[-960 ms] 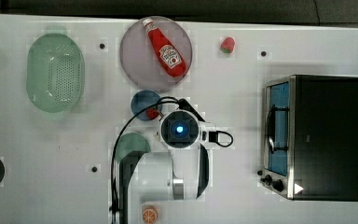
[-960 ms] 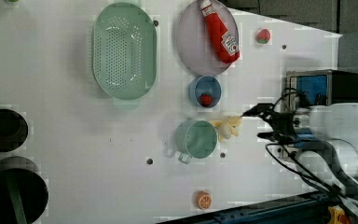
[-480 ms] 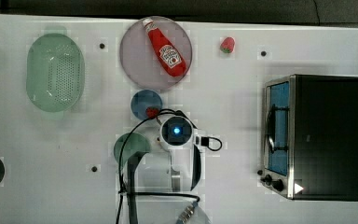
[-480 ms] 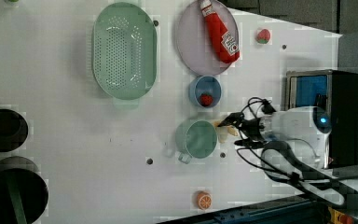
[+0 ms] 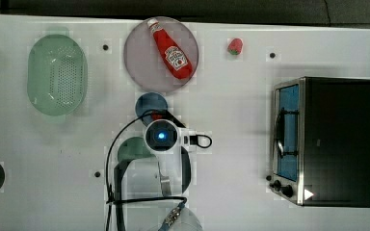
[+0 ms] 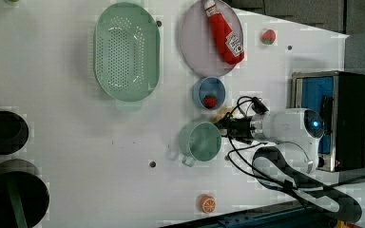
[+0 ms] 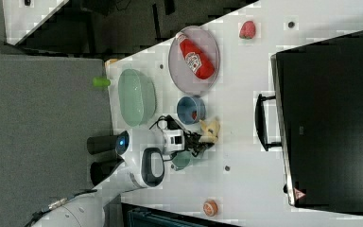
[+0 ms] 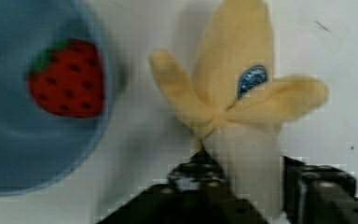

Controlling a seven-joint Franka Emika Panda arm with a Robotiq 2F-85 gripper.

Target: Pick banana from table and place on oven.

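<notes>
The banana (image 8: 242, 93) is pale cream-yellow with peeled flaps and a blue sticker, and it lies on the white table (image 5: 241, 120) beside a blue bowl. My gripper (image 8: 247, 186) has its black fingers (image 8: 303, 186) pressed against both sides of the banana's lower end, shut on it. In the left view the banana (image 6: 224, 114) and gripper (image 6: 225, 127) sit between the blue bowl and a green mug. In the top view the arm's wrist (image 5: 161, 136) covers the banana. The oven (image 5: 337, 139), with black top and blue glass door, stands at the top view's right, apart from the gripper.
The blue bowl (image 8: 28, 93) holds a toy strawberry. A green mug (image 6: 200, 140) stands close by the gripper. A ketchup bottle (image 5: 171, 48) lies on a grey plate, with a green colander (image 5: 57, 74) beyond. An orange slice (image 6: 207, 203) lies near the table's edge.
The arm has swung toward the left view's left and come down onto the banana. Its fingers, wide open before, have closed in on the banana.
</notes>
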